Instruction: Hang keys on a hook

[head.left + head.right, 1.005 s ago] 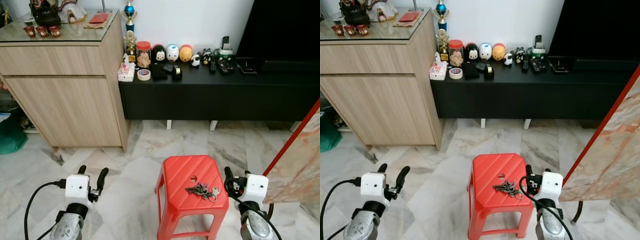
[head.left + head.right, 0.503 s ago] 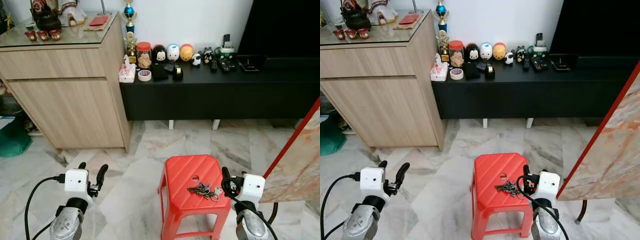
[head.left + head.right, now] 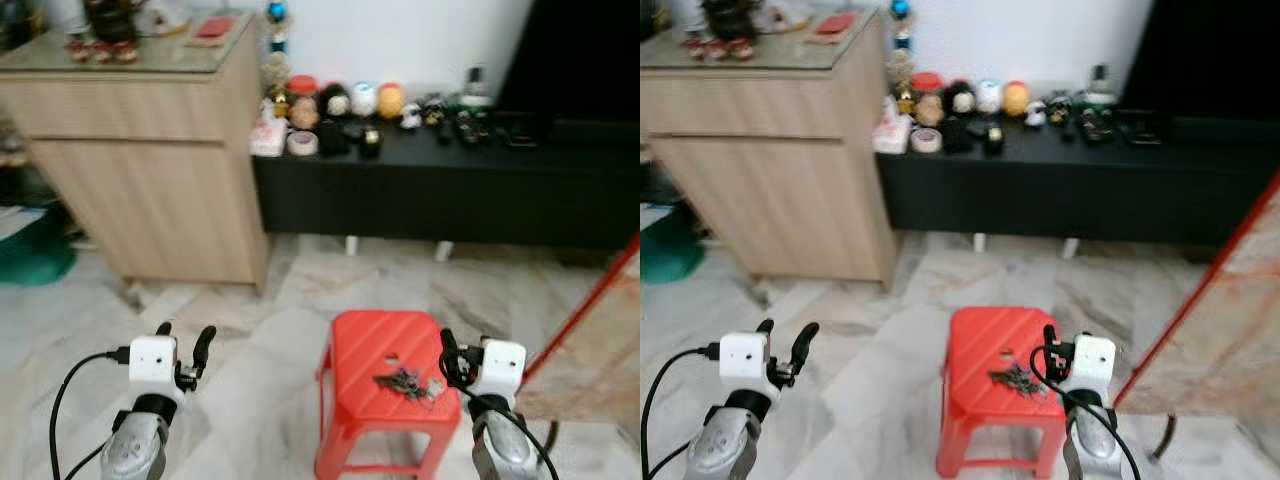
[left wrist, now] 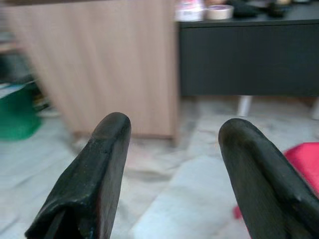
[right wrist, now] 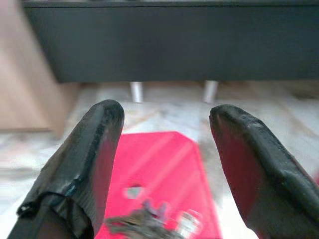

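- The keys lie in a bunch on the right half of the red stool, ungrasped.
- The right gripper, fingers spread and empty, sits just right of the stool, aimed over the keys.
- The left gripper, likewise spread and empty, idles well to the left over the marble floor.
- Step in hand: closing in for the pick-up; next, lower and close on the bunch.
- The frames are blurred; no hook can be made out, probably elsewhere.

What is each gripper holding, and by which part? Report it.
Nothing is held. The left gripper and the right gripper are both open and empty. The keys lie loose on the red stool, just left of the right gripper.
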`<state>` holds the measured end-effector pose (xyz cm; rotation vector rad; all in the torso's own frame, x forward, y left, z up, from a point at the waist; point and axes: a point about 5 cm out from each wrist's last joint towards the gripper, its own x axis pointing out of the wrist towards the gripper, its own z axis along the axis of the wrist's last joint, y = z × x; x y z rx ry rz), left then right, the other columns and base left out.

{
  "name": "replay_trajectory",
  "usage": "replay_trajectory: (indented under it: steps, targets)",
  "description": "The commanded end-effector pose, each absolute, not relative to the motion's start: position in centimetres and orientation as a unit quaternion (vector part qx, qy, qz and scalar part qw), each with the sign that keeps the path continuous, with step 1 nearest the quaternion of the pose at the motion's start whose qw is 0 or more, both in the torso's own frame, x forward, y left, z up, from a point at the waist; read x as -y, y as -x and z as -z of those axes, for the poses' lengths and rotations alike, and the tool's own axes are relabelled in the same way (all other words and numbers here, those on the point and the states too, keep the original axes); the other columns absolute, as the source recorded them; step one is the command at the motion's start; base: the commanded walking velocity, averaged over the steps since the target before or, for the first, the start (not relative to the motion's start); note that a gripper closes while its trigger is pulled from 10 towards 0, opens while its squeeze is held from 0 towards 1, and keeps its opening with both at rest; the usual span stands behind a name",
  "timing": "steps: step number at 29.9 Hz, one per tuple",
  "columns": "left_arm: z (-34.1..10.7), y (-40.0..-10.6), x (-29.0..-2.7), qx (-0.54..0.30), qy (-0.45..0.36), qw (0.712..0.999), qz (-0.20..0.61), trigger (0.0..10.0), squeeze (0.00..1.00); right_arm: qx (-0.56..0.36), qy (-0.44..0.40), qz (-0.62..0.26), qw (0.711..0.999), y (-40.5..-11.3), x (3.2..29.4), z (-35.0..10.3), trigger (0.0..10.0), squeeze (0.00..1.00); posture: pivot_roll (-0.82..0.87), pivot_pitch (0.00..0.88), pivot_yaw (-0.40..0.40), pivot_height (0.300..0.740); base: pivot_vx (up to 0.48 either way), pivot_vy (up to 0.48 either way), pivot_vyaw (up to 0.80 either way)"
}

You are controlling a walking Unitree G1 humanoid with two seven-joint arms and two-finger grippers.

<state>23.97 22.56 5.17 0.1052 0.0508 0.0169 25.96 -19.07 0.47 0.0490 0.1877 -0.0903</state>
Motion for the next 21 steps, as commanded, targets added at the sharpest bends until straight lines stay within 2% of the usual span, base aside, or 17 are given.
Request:
replay_trajectory:
  steps: [1, 21]
  targets:
    - [-5.3, -23.94, -22.58, -0.027, -0.054, 0.998, -0.01, 10.0, 0.0, -0.092, -0.027, 0.035, 0.995, -26.41, 18.79, -0.77, 10.0, 0.0, 0.09, 0.0, -0.022, 0.736, 0.0, 0.0, 0.0]
    - [-5.3, -23.86, -22.4, -0.028, -0.049, 0.998, -0.013, 10.0, 0.0, -0.089, -0.031, 0.041, 0.995, -26.68, 19.07, -1.05, 10.0, 0.0, 0.08, 0.0, -0.035, 0.736, 0.0, 0.0, 0.0]
